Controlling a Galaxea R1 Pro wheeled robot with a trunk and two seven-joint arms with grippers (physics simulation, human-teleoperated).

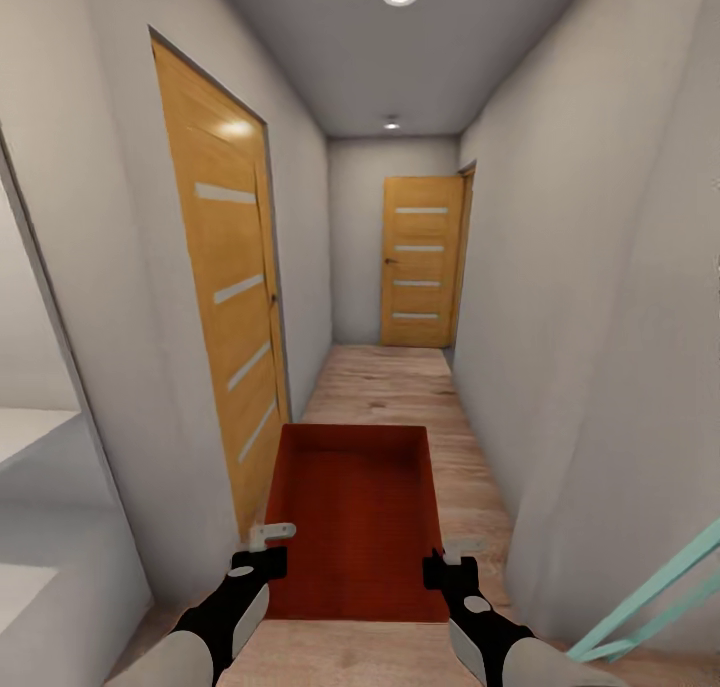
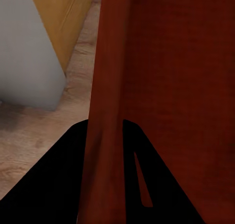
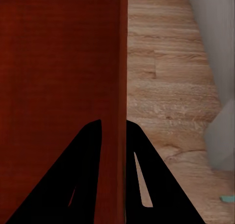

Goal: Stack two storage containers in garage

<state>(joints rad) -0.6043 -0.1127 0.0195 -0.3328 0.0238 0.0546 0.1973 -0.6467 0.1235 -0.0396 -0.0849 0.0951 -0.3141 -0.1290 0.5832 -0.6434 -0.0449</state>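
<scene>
I am in a narrow corridor, holding one red-orange storage container [image 1: 355, 507] level in front of me, above the light wood plank floor [image 1: 400, 387]. It is lidless and I see nothing inside it. My left gripper [image 1: 266, 549] is shut on its left wall, near the end closest to me. My right gripper [image 1: 448, 557] is shut on the right wall opposite. In the left wrist view the thin red wall [image 2: 105, 101] runs between the black fingers [image 2: 58, 185]. The right wrist view shows the other wall [image 3: 122, 77] clamped the same way between its fingers [image 3: 147, 175].
White walls stand close on both sides. A glazed wooden door [image 1: 225, 297] is on the left wall and another [image 1: 420, 262] closes the corridor's far end. A white ledge [image 1: 30, 432] sits at the left and a teal frame [image 1: 660, 587] at the lower right.
</scene>
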